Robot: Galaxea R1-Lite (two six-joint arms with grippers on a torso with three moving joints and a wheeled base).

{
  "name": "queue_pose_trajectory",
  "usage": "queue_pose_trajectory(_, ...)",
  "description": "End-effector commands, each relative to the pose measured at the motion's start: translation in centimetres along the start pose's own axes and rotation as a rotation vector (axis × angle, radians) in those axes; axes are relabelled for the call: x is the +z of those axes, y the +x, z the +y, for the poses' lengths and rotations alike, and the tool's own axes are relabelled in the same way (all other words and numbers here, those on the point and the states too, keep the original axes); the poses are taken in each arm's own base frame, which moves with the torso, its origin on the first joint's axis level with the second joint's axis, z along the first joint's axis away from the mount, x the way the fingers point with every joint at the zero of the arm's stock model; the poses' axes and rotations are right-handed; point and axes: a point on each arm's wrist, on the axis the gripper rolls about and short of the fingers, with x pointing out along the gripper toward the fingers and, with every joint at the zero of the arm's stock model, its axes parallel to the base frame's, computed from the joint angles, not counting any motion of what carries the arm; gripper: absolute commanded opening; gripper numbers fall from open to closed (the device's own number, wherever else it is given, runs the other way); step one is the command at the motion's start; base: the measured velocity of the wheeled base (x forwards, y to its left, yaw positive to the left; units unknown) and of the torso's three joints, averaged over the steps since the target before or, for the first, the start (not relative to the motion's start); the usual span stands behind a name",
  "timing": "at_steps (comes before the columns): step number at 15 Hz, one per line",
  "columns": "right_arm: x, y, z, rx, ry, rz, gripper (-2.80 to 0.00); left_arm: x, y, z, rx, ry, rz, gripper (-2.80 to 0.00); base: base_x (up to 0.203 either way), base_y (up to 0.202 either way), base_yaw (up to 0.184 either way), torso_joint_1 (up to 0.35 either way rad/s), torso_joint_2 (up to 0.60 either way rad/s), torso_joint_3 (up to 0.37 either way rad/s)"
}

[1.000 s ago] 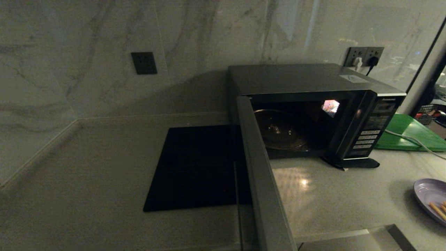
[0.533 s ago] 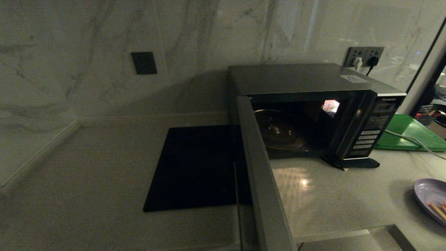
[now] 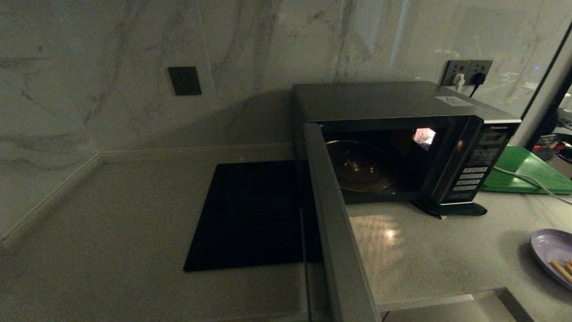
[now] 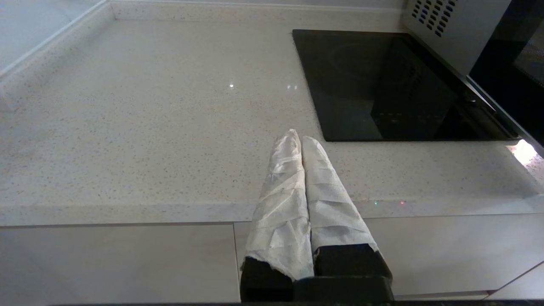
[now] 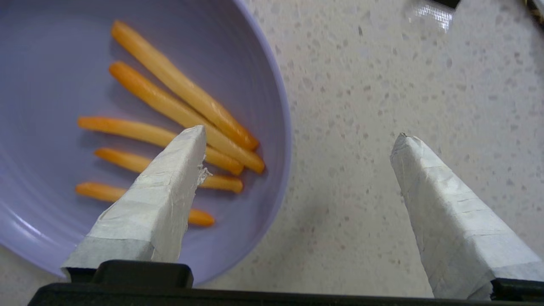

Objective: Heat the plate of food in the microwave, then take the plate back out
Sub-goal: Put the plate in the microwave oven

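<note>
Unmoved: plate of food (image 3: 553, 257) (microwave (image 3: 402, 143) empty)

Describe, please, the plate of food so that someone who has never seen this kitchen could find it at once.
Start at the microwave standing open on the pale counter. Go past its button panel toward the counter's front right edge, in front of the flat green board. There lies the plate of food: round, shallow, pale lavender, holding thin orange sticks, unlike the flat, bare green board.

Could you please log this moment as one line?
right pincer: open, straddling rim of round lavender plate of orange sticks | silver-grey microwave: door open, empty | left pincer: shut, parked
</note>
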Motion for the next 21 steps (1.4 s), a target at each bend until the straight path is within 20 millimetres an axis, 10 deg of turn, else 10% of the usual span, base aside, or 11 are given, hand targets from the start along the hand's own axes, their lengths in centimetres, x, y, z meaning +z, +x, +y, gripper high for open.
queue_pose_trajectory(1, 0.2, 0.3, 0.1, -0.002, 0.004, 0.002, 0.0, 0.0, 0.0, 0.0, 0.0, -0.001, -0.001, -2.8, 0.0, 0.0, 0.0, 0.0, 0.0, 0.0)
queue_pose_trajectory(21, 0.3, 2.1, 0.6, -0.047, 0.01, -0.028, 0.0, 0.0, 0.0, 0.0, 0.002, -0.001, -0.001, -2.8, 0.0, 0.0, 0.0, 0.0, 0.0, 0.0)
